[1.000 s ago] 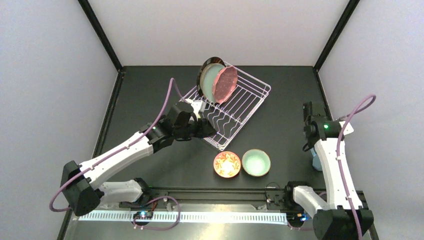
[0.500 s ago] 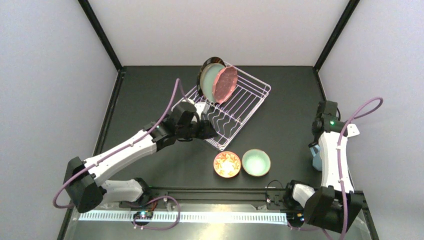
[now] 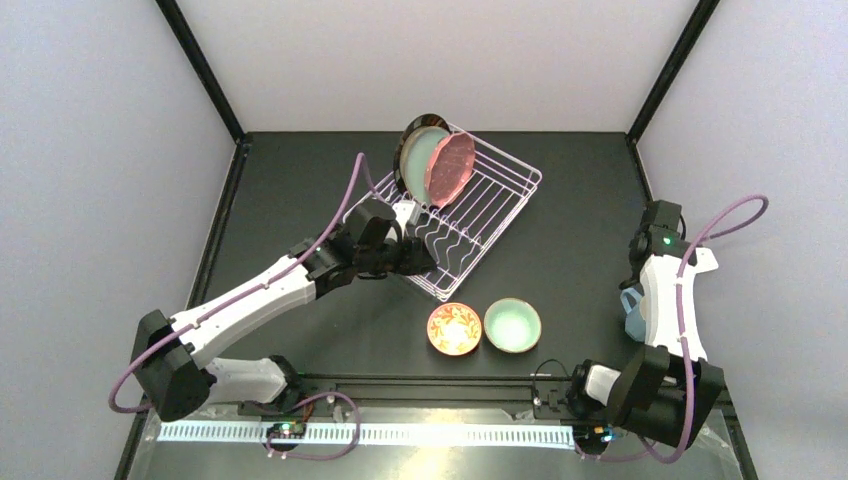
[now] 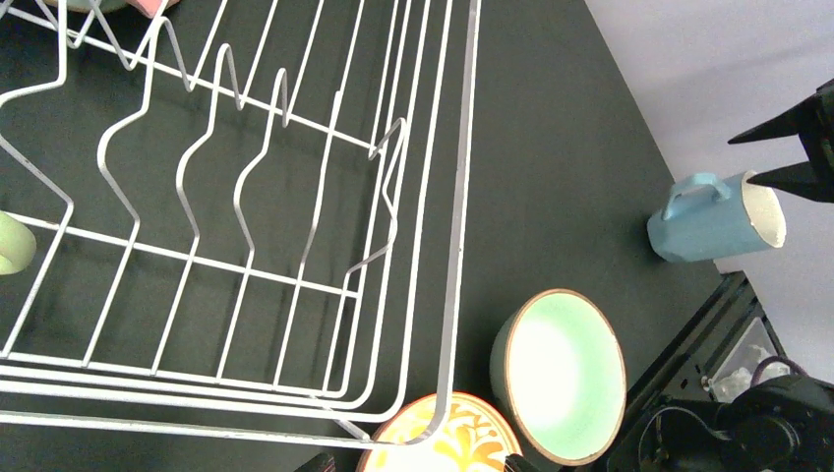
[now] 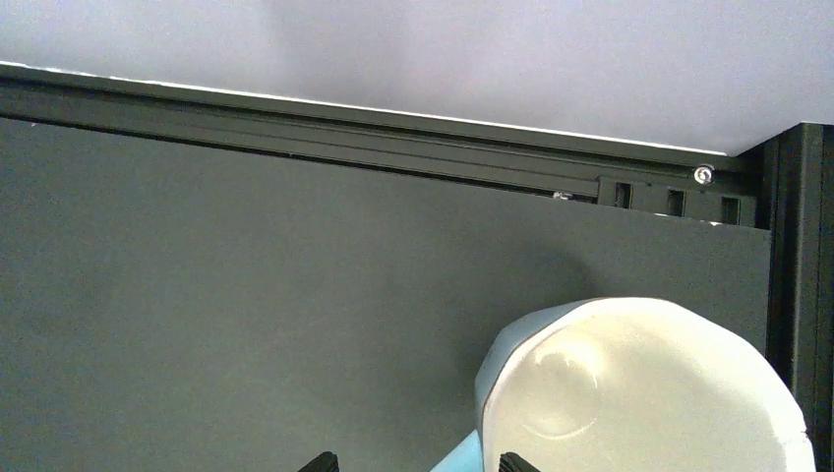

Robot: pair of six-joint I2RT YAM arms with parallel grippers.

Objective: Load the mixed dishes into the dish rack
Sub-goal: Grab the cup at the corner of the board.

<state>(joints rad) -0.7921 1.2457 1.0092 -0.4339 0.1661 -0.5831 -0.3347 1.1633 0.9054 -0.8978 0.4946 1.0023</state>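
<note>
Pale walls (image 3: 100,150) and black corner posts (image 3: 200,65) stand around a dark table (image 3: 560,250). The biggest thing on it is the white wire dish rack (image 3: 505,190). It sits at a slant toward the back middle.

Two arms reach out from the near edge. The left arm (image 3: 260,295) stretches to the near left side of the rack. The right arm (image 3: 665,310) bends out to the right edge of the table.

Three plates stand on edge at the far left end of the rack, leaning together. The cream plate with dark striped rim (image 3: 407,150) is at the back, the teal flower plate (image 3: 424,155) is next, and the pink dotted scalloped plate (image 3: 453,168) is in front.

Two bowls sit upright on the table just in front of the rack, side by side. The red-orange bowl (image 3: 454,329) is on the left and the mint bowl (image 3: 512,325) is on the right.

The blue mug (image 4: 713,218) stands upright by the right edge of the table, far from the rack (it is white inside). A small pale thing at the left side of the rack may be the cream mug (image 3: 402,212), but too little of it shows.

The right gripper (image 5: 415,460) is right at the blue mug with its fingertips apart. One tip is outside the mug's wall and one is over its open mouth. I cannot tell if they touch it. The left gripper (image 3: 418,264) hangs over the near corner of the rack. Its fingertips are apart too and hold nothing.
</note>
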